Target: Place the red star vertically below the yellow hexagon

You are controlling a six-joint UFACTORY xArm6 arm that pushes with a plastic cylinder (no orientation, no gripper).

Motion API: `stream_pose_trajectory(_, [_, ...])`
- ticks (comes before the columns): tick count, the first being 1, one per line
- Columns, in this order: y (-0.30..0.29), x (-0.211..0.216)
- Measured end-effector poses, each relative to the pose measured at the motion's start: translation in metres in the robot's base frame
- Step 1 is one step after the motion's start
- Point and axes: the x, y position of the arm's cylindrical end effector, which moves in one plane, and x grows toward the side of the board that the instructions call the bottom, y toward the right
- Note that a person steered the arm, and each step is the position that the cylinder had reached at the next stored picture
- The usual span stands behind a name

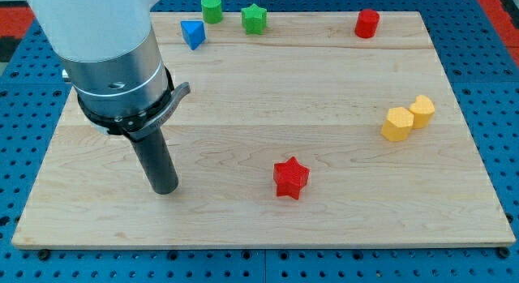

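My tip (165,189) rested on the desk (243,226), well left of the red star (291,178); this end effector was a bare rod gripping nothing. A steady push from the star's left should have carried it rightward, below the yellow hexagon (397,124).

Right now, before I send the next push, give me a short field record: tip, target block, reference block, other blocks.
tip: my tip rests on the board, left of the red star, apart from it
target: red star, lower centre
reference: two touching yellow blocks at right, and; which is the hexagon is unclear
others: blue block, green cylinder, green star, red cylinder along the top
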Motion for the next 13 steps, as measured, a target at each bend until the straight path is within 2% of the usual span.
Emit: stream_pose_trajectory(13, [-0.018, 0.000])
